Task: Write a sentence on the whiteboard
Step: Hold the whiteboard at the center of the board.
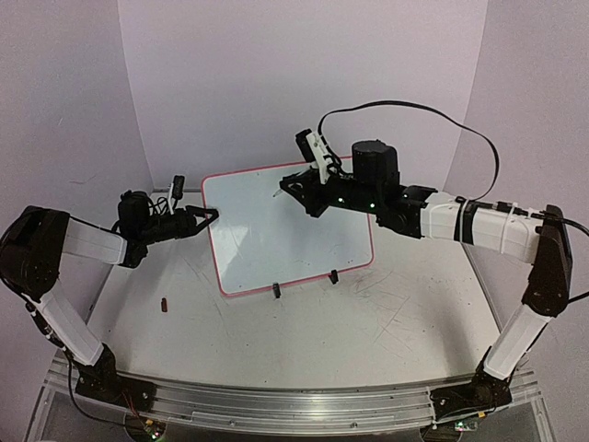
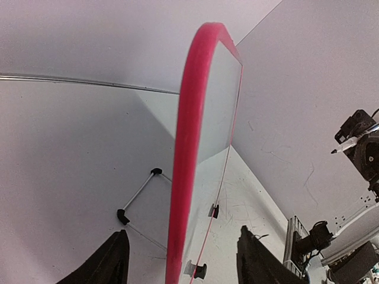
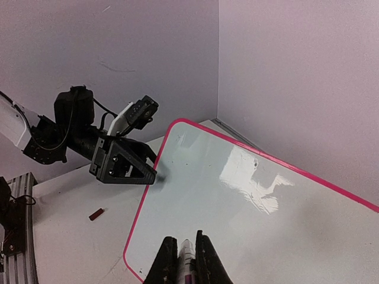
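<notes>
Whiteboard shows up nearly edge-on, its pink-red frame running right up the middle. The left fingers are spread either side of its near edge, one behind the board and one in front, with gaps on both sides. Two black clip feet sit on its front side, and a thin wire piece with black ends sits behind it. Far off in front of it, over the scratched desk, is the right arm with a marker poking out.

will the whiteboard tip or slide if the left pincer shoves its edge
Probably tippy: the whiteboard stands leaning on two small clip feet and a thin wire prop. It looks thin and rigid, so likely light and stiff; a shove may skid it across the tabletop. The left pincer straddles its edge.
</notes>
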You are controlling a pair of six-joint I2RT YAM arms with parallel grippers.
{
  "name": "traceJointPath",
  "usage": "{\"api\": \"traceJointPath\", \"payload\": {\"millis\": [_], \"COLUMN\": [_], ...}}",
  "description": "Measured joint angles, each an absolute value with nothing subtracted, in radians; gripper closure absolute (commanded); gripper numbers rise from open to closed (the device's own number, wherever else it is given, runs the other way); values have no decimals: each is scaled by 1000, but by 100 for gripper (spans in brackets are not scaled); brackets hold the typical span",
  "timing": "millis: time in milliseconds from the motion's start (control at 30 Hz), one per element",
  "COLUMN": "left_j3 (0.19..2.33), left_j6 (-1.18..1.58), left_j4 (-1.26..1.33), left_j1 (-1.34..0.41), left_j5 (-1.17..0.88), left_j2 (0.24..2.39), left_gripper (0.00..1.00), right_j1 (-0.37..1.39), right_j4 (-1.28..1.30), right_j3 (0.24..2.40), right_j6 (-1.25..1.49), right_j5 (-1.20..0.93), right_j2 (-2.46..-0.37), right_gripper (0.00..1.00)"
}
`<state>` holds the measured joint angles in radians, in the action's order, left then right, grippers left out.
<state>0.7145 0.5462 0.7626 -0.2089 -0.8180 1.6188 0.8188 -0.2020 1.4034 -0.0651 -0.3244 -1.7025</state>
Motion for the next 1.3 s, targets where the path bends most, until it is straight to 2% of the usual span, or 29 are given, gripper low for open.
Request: {"api": "traceJointPath", "payload": {"millis": [367,700,867,1300], "left_j3": [715,715,724,727], "left_j6": [547,534,519,396], "left_j4": [770,792,804,812], "left_j1": [-199,-195,-192,-187], "left_j5": [-832,-865,-897,-916], "left_j2": [1624,1625,1638,1676], "left_gripper": [46,57,63,89], "right_j1": [819,823,837,916], "right_j4": [-208,-209,-212,-207], "right_j3": [1416,1505,1585,1814], "right_j6": [-79,-79,-80,-132], "right_j5": [-333,-367,-375,-303], "right_j2": [-1720,-1803,-1873,-2076], "right_gripper": [100,100,100,100]}}
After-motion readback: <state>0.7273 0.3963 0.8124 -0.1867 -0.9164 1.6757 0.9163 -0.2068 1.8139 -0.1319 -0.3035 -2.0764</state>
